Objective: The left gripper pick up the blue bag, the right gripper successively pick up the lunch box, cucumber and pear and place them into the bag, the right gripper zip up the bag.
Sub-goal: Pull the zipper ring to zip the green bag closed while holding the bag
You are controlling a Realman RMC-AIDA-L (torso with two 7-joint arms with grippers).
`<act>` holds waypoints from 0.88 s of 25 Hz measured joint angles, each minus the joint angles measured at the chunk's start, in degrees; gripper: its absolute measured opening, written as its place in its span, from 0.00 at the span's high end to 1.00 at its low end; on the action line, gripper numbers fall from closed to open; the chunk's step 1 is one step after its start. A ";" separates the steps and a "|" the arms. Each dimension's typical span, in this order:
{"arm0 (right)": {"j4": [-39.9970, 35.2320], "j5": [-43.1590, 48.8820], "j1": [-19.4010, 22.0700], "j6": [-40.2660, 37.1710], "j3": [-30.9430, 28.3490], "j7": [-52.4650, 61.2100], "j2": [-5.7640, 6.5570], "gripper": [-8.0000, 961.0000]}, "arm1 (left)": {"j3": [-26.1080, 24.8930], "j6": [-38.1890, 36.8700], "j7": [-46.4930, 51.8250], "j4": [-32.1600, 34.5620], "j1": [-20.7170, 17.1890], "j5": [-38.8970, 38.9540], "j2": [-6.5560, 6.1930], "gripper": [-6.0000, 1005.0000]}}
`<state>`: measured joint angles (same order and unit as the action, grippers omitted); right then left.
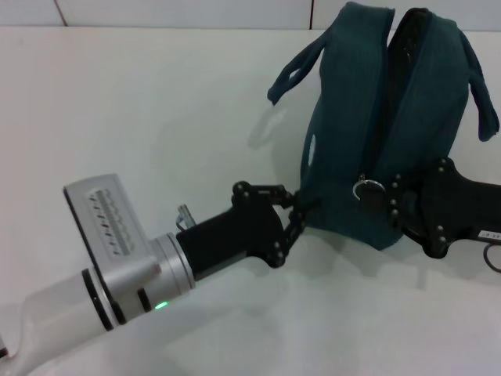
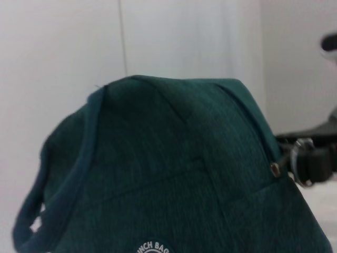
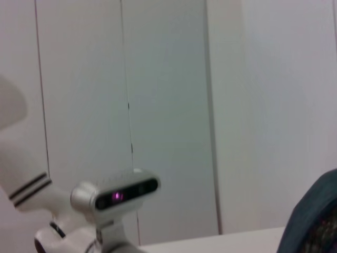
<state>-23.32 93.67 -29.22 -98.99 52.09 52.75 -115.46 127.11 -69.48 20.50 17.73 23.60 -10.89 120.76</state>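
Fabric, dark teal and finely woven, forms the blue bag point(image 1: 368, 133), standing upright on the white worktop point(image 1: 156, 125) with 2 loop handles drooping outward. The left pincer point(image 1: 301, 211) is closing on the bag's lower side. The right pincer point(image 1: 383, 200) meets the zipper's metal ring point(image 1: 366, 189); it is nearly shut. Bare worktop lies wide to the bag's left.

A plain white table point(image 1: 156, 141) spreads out in front of me, evenly lit, soft shadows pooling on it. Beyond the table's far edge, a pale wall point(image 1: 180, 12) rises, cut by thin dark vertical seams. Past the table I see white wall panels point(image 3: 168, 105), tall and bare, with narrow joints between them.
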 joint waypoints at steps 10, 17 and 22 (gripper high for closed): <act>1.78 -1.08 -0.07 -3.21 -0.06 10.34 0.17 0.96 | 5.30 2.03 -4.76 1.21 0.21 0.08 0.00 0.92; 1.75 -3.60 0.32 -5.89 -0.08 14.01 0.21 0.96 | 5.37 2.07 -4.92 1.34 0.25 0.07 0.00 0.94; 0.93 -8.11 1.53 -6.32 -0.15 13.51 0.45 0.96 | 5.40 2.08 -5.57 1.27 0.34 -0.11 0.00 0.94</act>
<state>-22.39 85.56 -27.69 -105.32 51.94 66.26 -115.01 132.51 -67.40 14.94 19.00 23.95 -11.01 120.76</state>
